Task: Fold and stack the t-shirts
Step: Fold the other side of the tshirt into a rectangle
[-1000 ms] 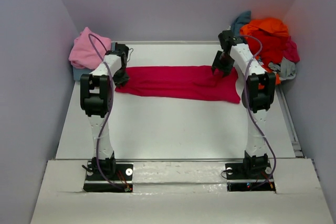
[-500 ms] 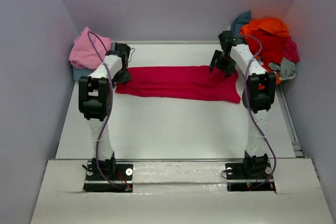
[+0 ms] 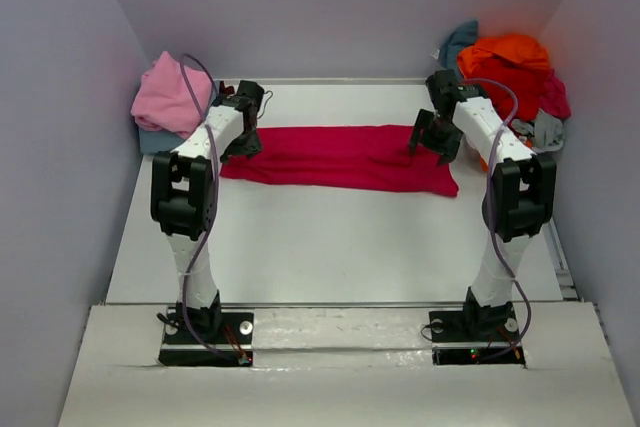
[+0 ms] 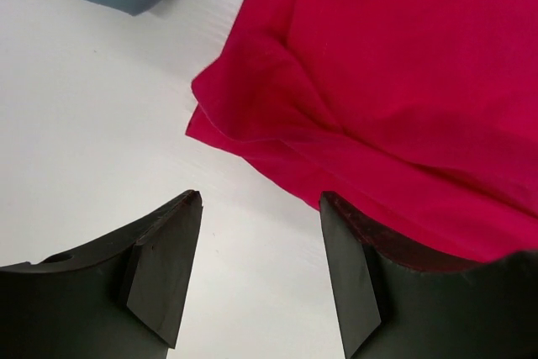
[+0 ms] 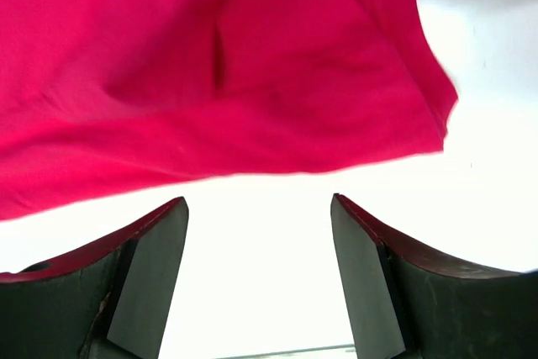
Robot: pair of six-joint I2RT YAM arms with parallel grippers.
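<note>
Both arms are stretched out over the white counter (image 3: 320, 247), and the magenta-red t-shirt (image 3: 340, 157) lies on it as a long band running from one gripper across to the other. The left gripper (image 3: 242, 139) hangs at the band's left end, jaws apart and nothing between them. Its wrist camera shows the shirt's rumpled corner just ahead of the fingers (image 4: 160, 266) and off to their right, with bare counter under the gap. The right gripper (image 3: 433, 137) sits near the band's right end, jaws spread too, and empty. Red cloth fills the view ahead of it, with the hem corner ahead and to its right. Past the left gripper, out to its left, a pink tee (image 3: 170, 92) rests on a dusty blue tee (image 3: 152, 137) in the far corner. Past the right gripper, out to its right, there's a loose heap with an orange tee (image 3: 512, 50) on top and a red tee (image 3: 520, 87) below it. A teal tee (image 3: 460, 39) lies behind them and a grey tee (image 3: 547, 132) at the near edge. Pale lilac-grey walls (image 3: 330, 7) close in on three sides.
</note>
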